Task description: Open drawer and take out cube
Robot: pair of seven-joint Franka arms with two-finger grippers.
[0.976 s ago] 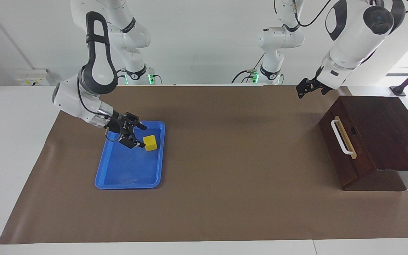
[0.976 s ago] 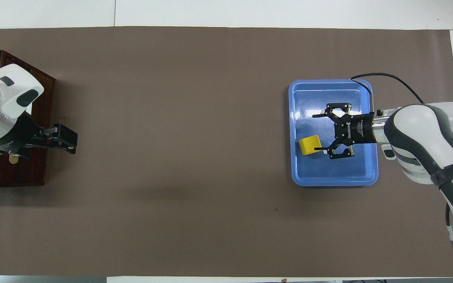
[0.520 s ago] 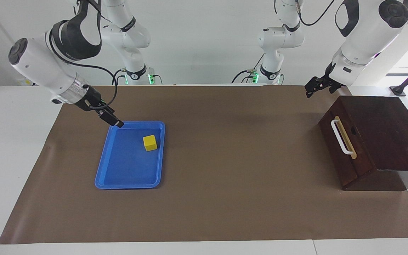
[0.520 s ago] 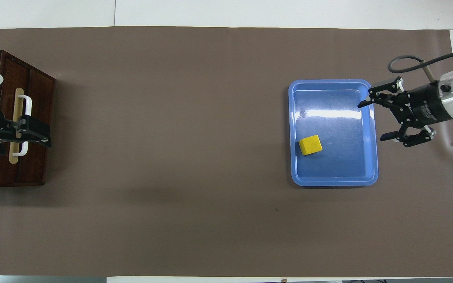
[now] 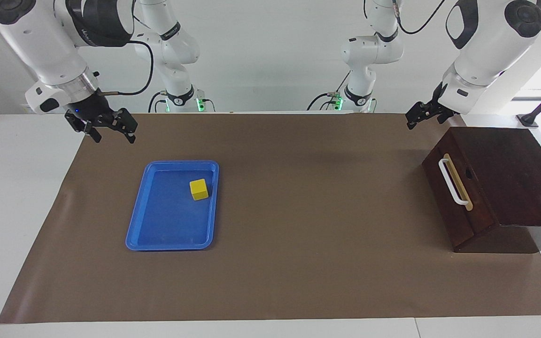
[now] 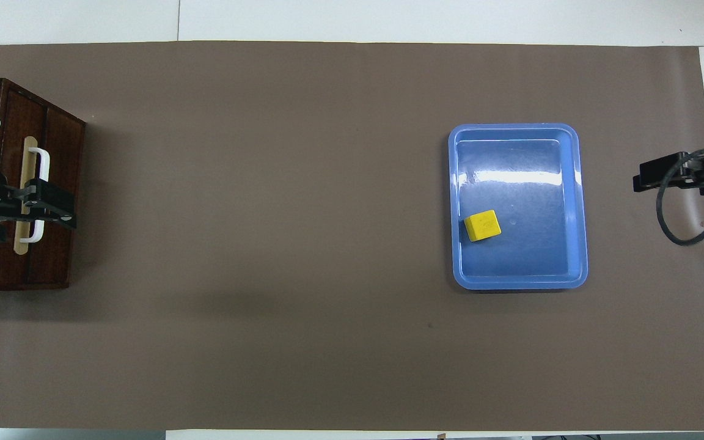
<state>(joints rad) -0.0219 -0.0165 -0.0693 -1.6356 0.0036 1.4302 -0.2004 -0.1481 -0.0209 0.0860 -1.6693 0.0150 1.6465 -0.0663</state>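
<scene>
The dark wooden drawer [image 5: 458, 206] [image 6: 52, 153] is shut, at the left arm's end of the table, its white handle [image 5: 451, 182] [image 6: 43, 160] facing the tray. The yellow cube [image 5: 198, 189] [image 6: 482, 225] lies loose in the blue tray [image 5: 134, 225] [image 6: 579, 201]. My right gripper [image 5: 113, 136] [image 6: 645, 177] hangs open and empty in the air, over the mat beside the tray at the right arm's end. Raised over the drawer's front near the handle, my left gripper [image 5: 413, 121] [image 6: 65, 208] is open and touches nothing.
A brown mat [image 5: 298, 263] covers most of the white table. Between tray and drawer lies a wide stretch of bare mat. A black cable [image 6: 670, 220] loops from the right wrist.
My right gripper has drawn back from the cube and lifted away off the tray toward the right arm's end. The cube stayed put. The left gripper shifted slightly back over the drawer front.
</scene>
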